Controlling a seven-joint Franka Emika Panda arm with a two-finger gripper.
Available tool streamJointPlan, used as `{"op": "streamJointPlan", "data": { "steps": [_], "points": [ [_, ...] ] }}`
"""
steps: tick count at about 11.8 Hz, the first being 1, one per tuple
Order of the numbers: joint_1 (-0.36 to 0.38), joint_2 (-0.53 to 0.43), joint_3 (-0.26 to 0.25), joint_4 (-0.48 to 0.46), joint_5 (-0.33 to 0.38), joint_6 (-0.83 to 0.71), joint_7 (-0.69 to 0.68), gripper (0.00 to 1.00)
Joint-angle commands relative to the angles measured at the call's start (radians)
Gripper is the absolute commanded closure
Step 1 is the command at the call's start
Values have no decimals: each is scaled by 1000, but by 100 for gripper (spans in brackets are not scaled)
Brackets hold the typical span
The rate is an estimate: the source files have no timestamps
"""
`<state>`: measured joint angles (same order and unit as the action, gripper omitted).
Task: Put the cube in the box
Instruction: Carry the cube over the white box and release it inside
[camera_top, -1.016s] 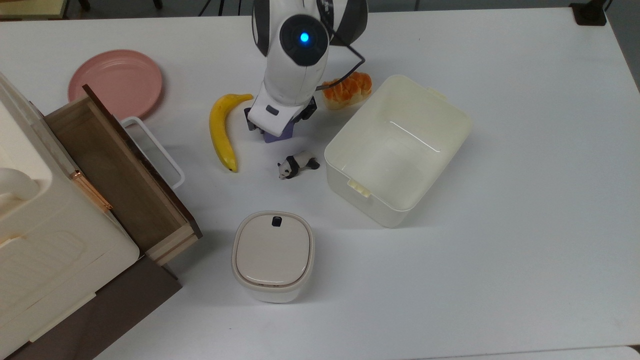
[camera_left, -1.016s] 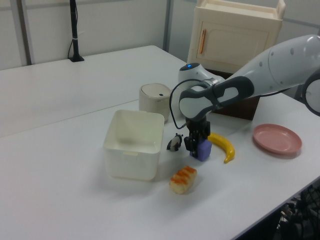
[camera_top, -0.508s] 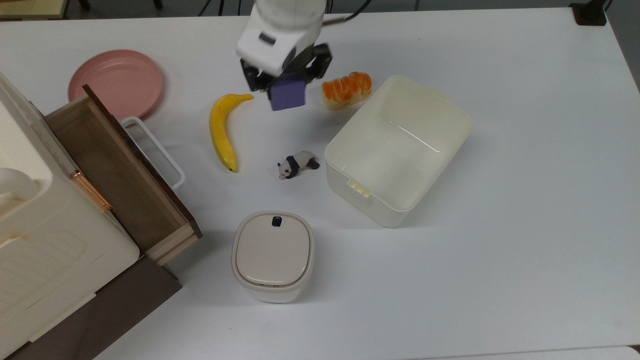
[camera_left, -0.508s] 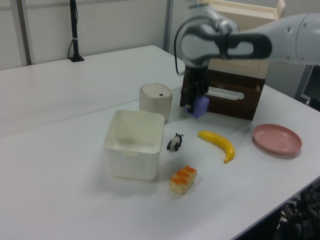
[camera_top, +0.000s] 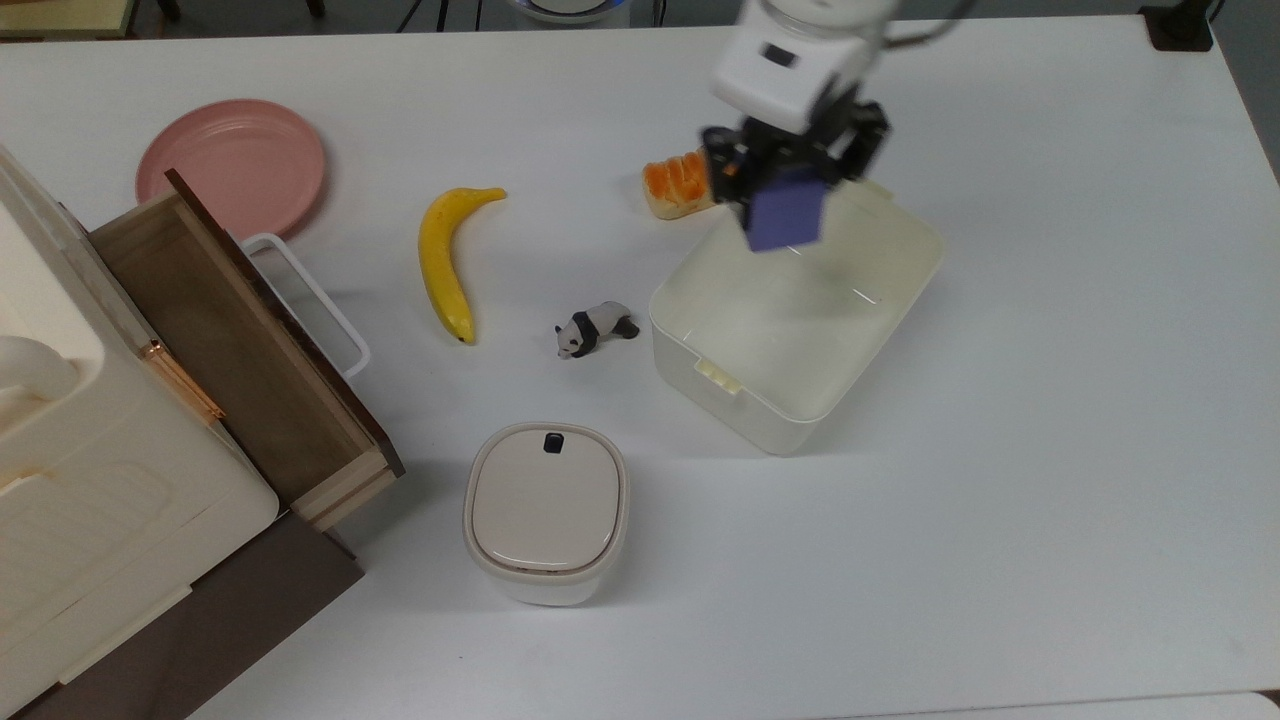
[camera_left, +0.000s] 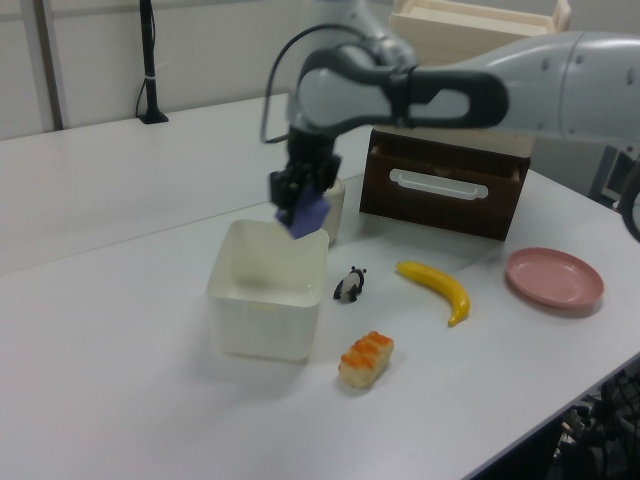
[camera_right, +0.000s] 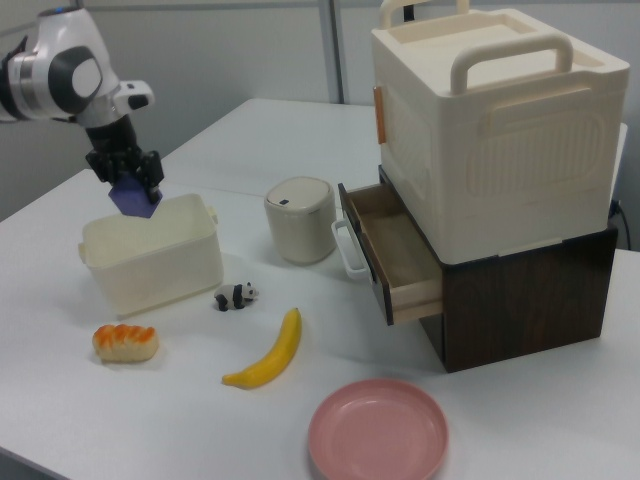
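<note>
The blue-purple cube (camera_top: 786, 219) (camera_left: 308, 213) (camera_right: 134, 199) hangs in the air, held between the black fingers of my gripper (camera_top: 790, 185) (camera_left: 301, 198) (camera_right: 128, 178), which is shut on it. It hovers above the far part of the cream-white box (camera_top: 760, 402) (camera_left: 252, 338) (camera_right: 160, 275), over the box's open top near its rim. The box stands open and nothing lies inside it.
A banana (camera_top: 445, 260), a toy panda (camera_top: 594, 329) and an orange bread roll (camera_top: 678, 184) lie near the box. A lidded white container (camera_top: 546, 509), a pink plate (camera_top: 232, 165) and an open wooden drawer (camera_top: 230, 345) under a cream cabinet occupy the top view's left.
The gripper lifted the cube off the table beside the banana and carried it to the top view's right, past the bread roll, to above the box.
</note>
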<state>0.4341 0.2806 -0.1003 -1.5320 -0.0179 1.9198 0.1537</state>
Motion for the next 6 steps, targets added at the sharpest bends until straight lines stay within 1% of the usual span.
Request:
{"op": "streamJointPlan", "data": {
  "steps": [1,3,6],
  "points": [
    [55,48,-12,16,-45,77,132,0],
    [41,25,-27,13,-43,44,125,0],
    [-67,-12,-30,15,-53,-100,98,0]
  ]
}}
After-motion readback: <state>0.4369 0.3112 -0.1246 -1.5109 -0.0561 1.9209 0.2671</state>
